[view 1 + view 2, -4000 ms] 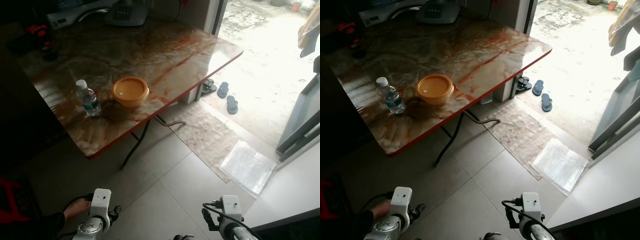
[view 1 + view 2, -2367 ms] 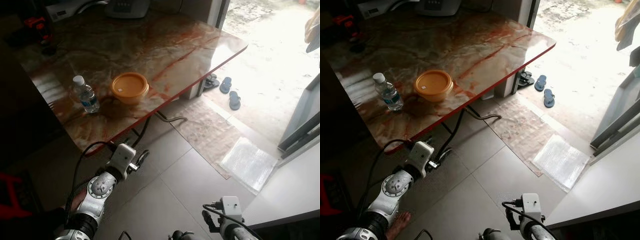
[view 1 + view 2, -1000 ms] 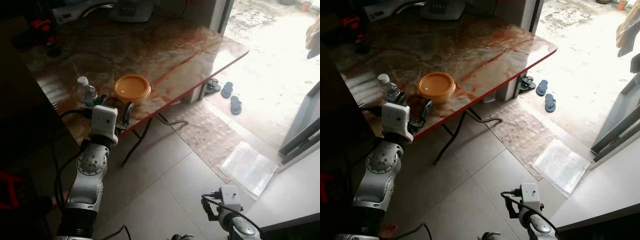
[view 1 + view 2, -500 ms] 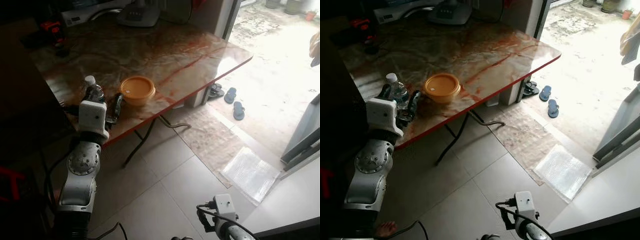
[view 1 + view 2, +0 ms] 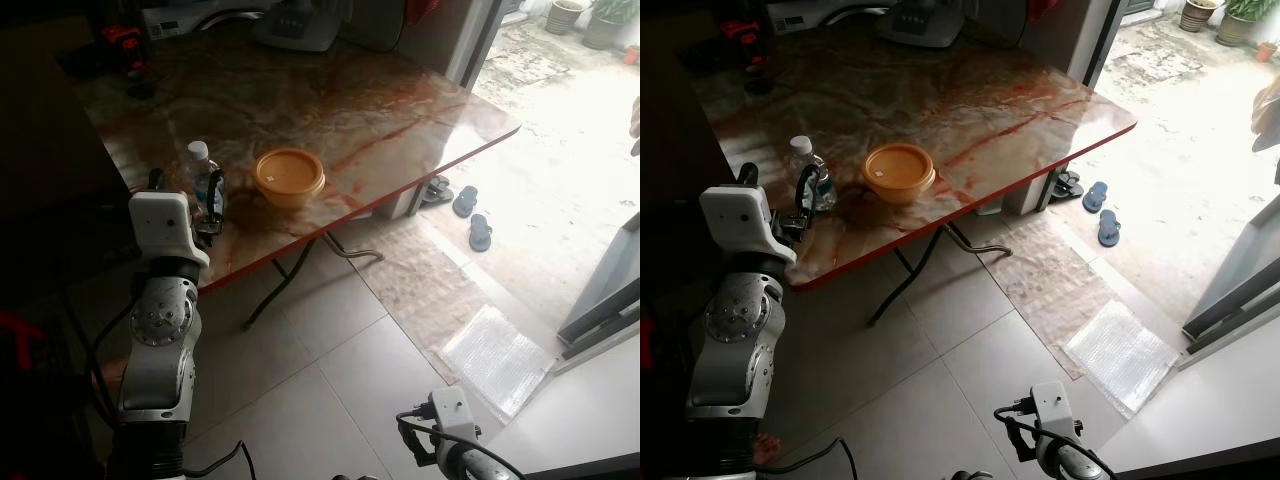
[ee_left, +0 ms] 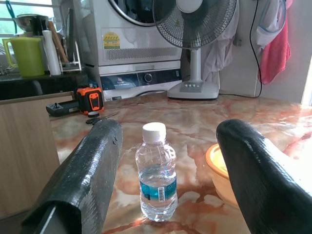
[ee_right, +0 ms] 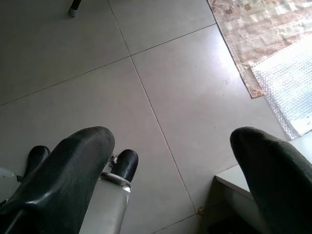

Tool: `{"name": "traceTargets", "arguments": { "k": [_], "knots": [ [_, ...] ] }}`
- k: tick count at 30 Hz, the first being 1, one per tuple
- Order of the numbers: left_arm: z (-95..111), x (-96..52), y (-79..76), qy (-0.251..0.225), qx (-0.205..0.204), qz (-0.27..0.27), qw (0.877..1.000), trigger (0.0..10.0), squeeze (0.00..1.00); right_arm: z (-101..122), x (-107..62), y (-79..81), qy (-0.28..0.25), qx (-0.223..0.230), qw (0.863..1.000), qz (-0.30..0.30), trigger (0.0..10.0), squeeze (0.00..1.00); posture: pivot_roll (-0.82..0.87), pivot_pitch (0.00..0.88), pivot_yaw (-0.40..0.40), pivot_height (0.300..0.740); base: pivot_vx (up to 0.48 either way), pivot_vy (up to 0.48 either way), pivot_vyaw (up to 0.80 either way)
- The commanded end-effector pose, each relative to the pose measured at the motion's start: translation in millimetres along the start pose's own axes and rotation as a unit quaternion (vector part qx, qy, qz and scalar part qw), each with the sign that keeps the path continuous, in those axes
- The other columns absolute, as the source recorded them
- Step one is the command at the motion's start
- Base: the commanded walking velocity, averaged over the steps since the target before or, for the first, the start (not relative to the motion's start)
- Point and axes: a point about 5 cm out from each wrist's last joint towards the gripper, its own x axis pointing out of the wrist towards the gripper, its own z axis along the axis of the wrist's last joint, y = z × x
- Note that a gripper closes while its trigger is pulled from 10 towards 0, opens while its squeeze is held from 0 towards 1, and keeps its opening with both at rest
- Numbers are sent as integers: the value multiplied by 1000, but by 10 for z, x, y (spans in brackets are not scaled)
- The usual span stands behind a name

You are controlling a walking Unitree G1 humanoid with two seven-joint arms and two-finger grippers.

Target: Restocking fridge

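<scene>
A small clear water bottle [image 5: 203, 168] with a white cap and blue label stands upright near the front left corner of the marbled table [image 5: 390, 110]. An orange lidded bowl [image 5: 289, 176] sits just to its right. My left gripper [image 5: 186, 190] is raised to the table's edge and open. In the left wrist view the bottle [image 6: 157, 178] stands just ahead of the fingers [image 6: 85, 178], centred in the gap and untouched, with the bowl [image 6: 220, 168] beside it. My right gripper [image 7: 170, 141] hangs low over the floor tiles, open and empty.
A fan base [image 6: 194, 88], a washing machine [image 6: 131, 44] and an orange cordless drill [image 6: 90, 99] stand at the table's back. Folding table legs [image 5: 285, 275] show below. A mat [image 5: 425, 285], bubble wrap [image 5: 500, 355] and sandals [image 5: 470, 210] lie by the bright doorway at right.
My left arm has risen from just below the table top to the table's edge and lined its open fingers up with the bottle. The head camera has shifted. The right arm stays low.
</scene>
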Motion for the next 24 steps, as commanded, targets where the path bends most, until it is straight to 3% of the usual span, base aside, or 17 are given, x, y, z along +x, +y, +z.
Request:
{"name": "traceTargets", "arguments": {
  "k": [1, 7, 12, 24],
  "knots": [
    [54, -8, 33, -8, -5, 2, 1000, 10000, 0, -73, -28, -34, 11, 9, 1000, -2, 10000, 0, 66, 122, -107, 740, 0, 0, 0],
    [31, 12, -25, -3, -14, -1, 1000, 10000, 0, -82, -26, -21, 13, 4, 1000, -3, 10000, 0, 45, 86, -85, 740, 0, 0, 173],
    [15, 100, -86, -3, -17, -19, 1000, 10000, 0, -79, -25, -37, 9, 28, 999, -23, 10000, 0, 11, 62, -61, 740, 0, 0, 324],
    [21, 169, -91, -7, -14, -21, 1000, 10000, 0, -29, -10, -43, 4, 32, 999, -26, 10000, 0, 9, 82, -73, 740, 0, 0, 0]
  ]
}}
